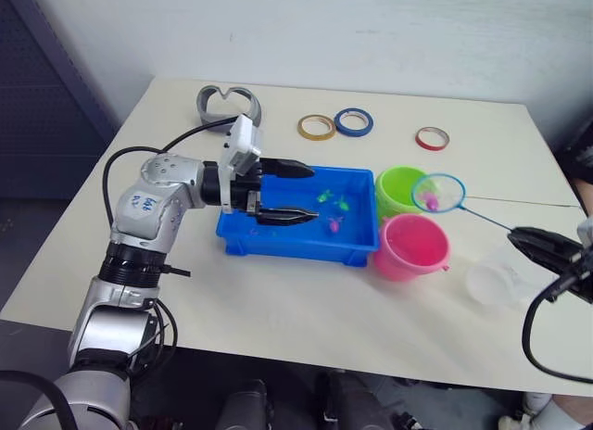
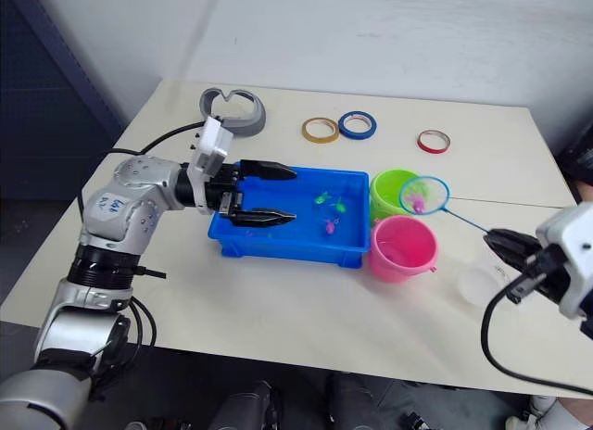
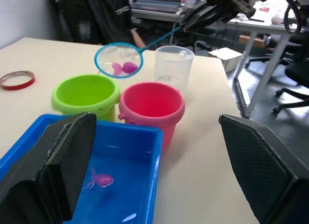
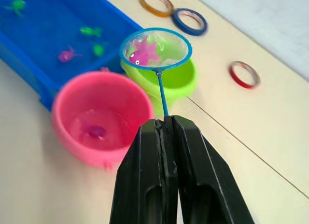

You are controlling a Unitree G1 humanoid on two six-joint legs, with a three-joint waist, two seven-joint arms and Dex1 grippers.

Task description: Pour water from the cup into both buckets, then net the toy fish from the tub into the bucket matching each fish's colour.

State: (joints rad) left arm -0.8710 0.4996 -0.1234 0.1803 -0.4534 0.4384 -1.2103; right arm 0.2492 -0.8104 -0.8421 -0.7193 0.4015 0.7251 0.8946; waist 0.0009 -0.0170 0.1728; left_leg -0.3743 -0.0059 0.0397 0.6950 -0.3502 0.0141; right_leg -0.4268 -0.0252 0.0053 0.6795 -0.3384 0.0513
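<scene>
The blue tub (image 1: pixel 278 240) sits mid-table with three green toy fish (image 1: pixel 324 196) and a pink one (image 1: pixel 334 225) in it. My left gripper (image 1: pixel 315 191) hangs open over the tub's left half, holding nothing. Right of the tub stand the lime green bucket (image 1: pixel 398 187) and the pink bucket (image 1: pixel 410 246), which holds water and a pink fish (image 4: pixel 95 132). My right gripper (image 4: pixel 161 125) is shut on the net's handle. The net (image 1: pixel 438 192) hovers above the buckets with a pink fish (image 4: pixel 143 54) in its mesh. The clear cup (image 1: pixel 496 277) stands upright right of the pink bucket.
Yellow (image 1: pixel 316 127), blue (image 1: pixel 353 122) and red (image 1: pixel 432 138) tape rings lie at the back of the table. A grey curved object (image 1: pixel 229 104) rests behind the tub at the back left. The table's front edge runs well below the tub and buckets.
</scene>
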